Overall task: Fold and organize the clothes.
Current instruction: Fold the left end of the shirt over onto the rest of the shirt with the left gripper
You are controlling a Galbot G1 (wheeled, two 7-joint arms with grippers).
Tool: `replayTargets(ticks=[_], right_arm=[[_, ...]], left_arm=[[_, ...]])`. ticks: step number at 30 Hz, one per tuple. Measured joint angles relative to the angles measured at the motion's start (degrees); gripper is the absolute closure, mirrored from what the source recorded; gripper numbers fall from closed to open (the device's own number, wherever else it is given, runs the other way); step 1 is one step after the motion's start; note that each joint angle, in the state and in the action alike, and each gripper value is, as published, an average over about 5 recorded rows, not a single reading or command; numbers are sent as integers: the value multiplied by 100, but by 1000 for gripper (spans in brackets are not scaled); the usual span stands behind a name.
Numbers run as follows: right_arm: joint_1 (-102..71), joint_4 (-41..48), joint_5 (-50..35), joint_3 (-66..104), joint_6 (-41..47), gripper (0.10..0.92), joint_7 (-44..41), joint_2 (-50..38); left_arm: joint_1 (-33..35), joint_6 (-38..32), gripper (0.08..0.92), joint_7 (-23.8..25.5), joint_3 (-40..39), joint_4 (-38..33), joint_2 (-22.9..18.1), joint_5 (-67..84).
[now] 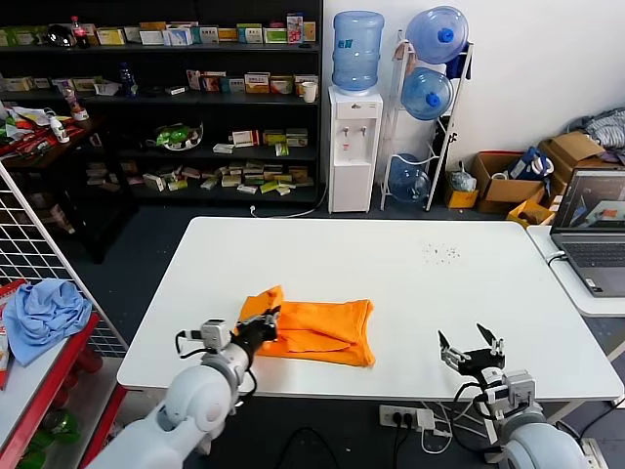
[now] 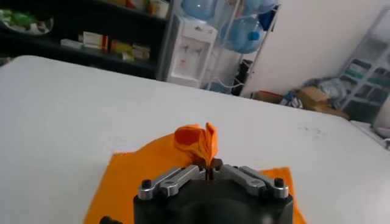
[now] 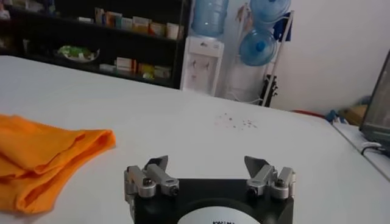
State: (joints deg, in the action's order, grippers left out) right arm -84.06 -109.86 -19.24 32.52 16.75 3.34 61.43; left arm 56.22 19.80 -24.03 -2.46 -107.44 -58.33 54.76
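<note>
The left pincer point(image 2: 210, 172) is clamped on a raised edge of the orange T-shirt point(image 1: 317, 332), likely to fold it over on the desk point(image 1: 391, 264); the right pincer point(image 1: 471, 350) waits wide open, well apart.

Soft matt orange cloth, creased and folded, is seen in the T-shirt point(image 1: 314, 330), a puckered fold of it pinched between the metal fingers point(image 2: 177, 178) of the left gripper point(image 2: 210, 173). Beneath it, the table point(image 1: 391, 264) is shown smooth, white and faintly glossy. The right gripper point(image 3: 207, 167), well apart from the cloth, is built of black matt housing with bare grey metal links.
</note>
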Motion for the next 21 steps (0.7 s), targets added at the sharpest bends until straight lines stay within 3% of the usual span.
replayTargets(ticks=[10, 21], right_arm=[[-16, 11, 166, 67, -21, 203, 10, 197], [98, 77, 306, -110, -16, 203, 39, 380]], left_arm=[[-281, -79, 874, -12, -668, 443, -1063, -292], [-275, -803, 574, 275, -874, 946, -1687, -615]])
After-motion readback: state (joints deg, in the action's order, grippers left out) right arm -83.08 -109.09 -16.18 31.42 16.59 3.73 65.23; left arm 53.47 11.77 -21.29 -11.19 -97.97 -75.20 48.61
